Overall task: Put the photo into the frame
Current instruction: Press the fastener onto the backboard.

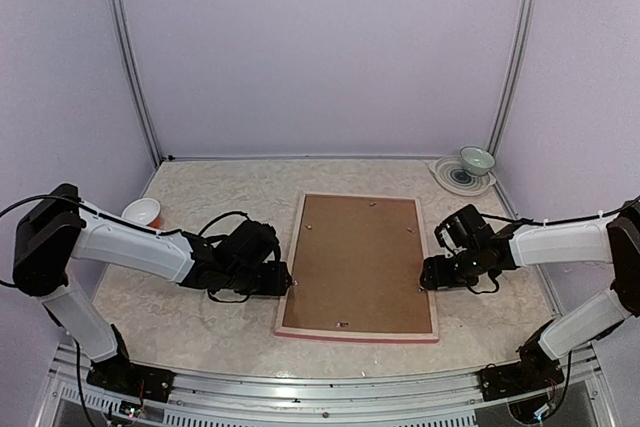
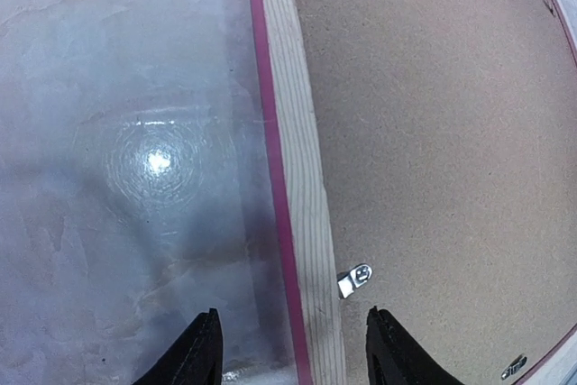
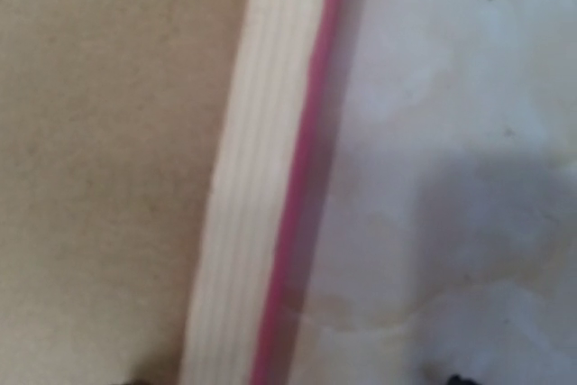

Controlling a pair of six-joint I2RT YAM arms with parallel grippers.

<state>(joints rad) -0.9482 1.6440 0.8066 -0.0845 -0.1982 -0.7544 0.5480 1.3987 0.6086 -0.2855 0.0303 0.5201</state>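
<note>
1 frame (image 1: pixel 357 334) face-dn, long axis near-far

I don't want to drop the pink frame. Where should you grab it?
The frame lies flat, back up, far wider than a gripper opens. So probably take its thin rim on the long sides, coming from left and right at once, the way the left gripper straddles it.

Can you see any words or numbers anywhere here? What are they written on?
None. No words, numbers or signs show on the brown backing board, the pink-edged pale wood frame, the small white bowl or the pale green bowl on its plate.
</note>
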